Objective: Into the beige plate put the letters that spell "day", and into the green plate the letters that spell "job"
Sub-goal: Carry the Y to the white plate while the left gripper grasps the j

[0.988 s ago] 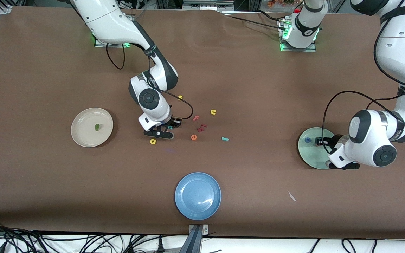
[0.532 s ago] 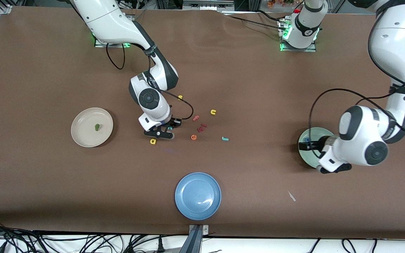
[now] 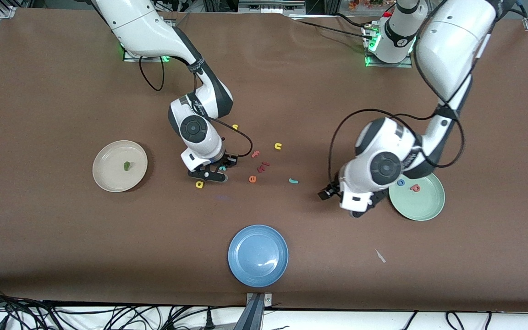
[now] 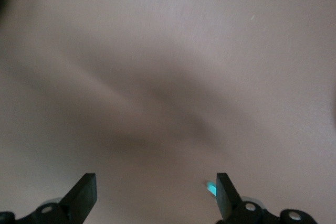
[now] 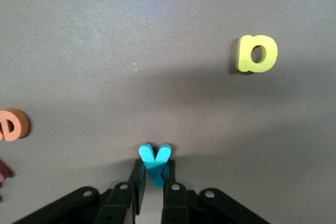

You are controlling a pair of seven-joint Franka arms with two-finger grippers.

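Left wrist view: table surface (image 4: 168, 77) was smeared to a blur; a teal scrap (image 4: 210, 188) beside one finger (image 4: 226, 195) was too blurred to name; both fingers were cut off by the frame's edge; right wrist view: orange letter (image 5: 11, 124) and a dark red piece (image 5: 2, 171) were clipped at the frame's edge; teal "y" (image 5: 155, 162) had its stem hidden between the pads; front view: the red letters (image 3: 260, 162) among the loose ones were too small to read; the right gripper's (image 3: 222, 168) fingertips were visible below its wrist.

left pincer (image 4: 156, 192) spread wide, over bare table (image 4: 168, 66)
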